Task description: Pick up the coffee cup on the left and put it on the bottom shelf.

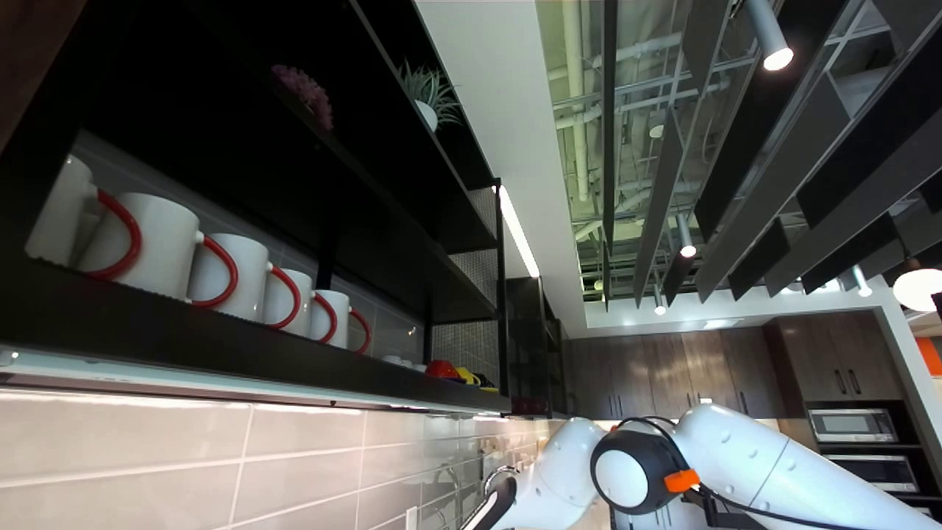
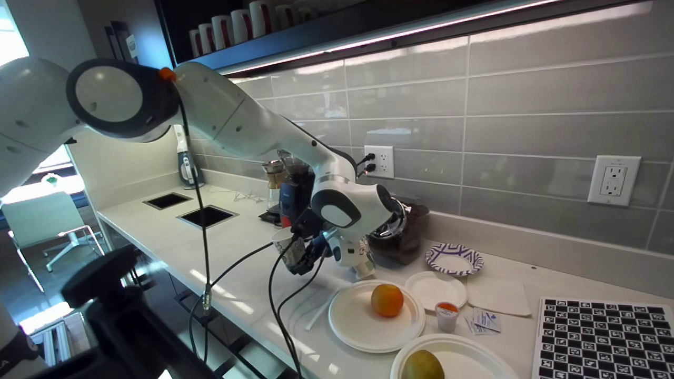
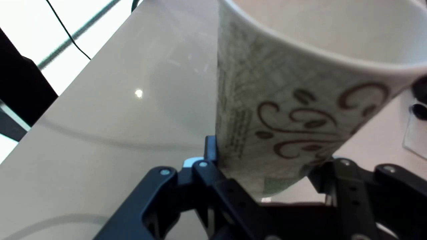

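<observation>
Clasping a whitish, brown-swirled paper coffee cup (image 3: 283, 106) at the wrist view's upper right, the black two-fingered gripper (image 3: 267, 165) hung well below the long, black bottom shelf (image 1: 221, 344) visible in both exterior views.

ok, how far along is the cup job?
Done: the grasp. In the wrist view the gripper holds the coffee cup.
In hand: likely the lift; the cup is low near the counter in an exterior view, whether clear of it, can't tell.
Left: raise it to the bottom shelf, where white mugs stand, set it down, let go.
</observation>
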### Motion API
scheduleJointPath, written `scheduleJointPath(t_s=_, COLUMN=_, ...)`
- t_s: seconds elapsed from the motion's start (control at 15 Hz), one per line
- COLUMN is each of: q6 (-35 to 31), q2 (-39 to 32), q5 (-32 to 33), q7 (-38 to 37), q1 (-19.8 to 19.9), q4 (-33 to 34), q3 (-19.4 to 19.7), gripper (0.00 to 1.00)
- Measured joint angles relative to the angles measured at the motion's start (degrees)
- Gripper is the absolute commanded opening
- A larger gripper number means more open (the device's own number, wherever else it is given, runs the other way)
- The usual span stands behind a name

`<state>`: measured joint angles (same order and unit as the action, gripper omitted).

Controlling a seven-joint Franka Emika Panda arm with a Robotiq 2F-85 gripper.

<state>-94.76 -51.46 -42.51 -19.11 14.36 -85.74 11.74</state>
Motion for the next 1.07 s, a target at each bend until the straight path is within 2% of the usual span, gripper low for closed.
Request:
scheduleJointPath(t_s=0.6, q6=-12.92, q2=14.51, q5=3.79, q7=0.0, q1=-2.72, q4=-16.61, q3=1.14, gripper=0.38)
scheduleJointPath(t_s=0.87, q6=-23.32, q2=22.03, q5=6.04, q7=0.53, q1=-4.2, q4=-24.87, q3=1.2, gripper=0.38)
scheduleJointPath(t_s=0.93, q6=-26.75, q2=24.28, q5=6.84, q7=0.7, q1=-4.65, q4=-27.28, q3=1.21, gripper=0.63)
scheduleJointPath(t_s=1.07, q6=-32.49, q2=29.06, q5=8.19, q7=0.73, q1=-5.42, q4=-32.02, q3=1.22, gripper=0.63)
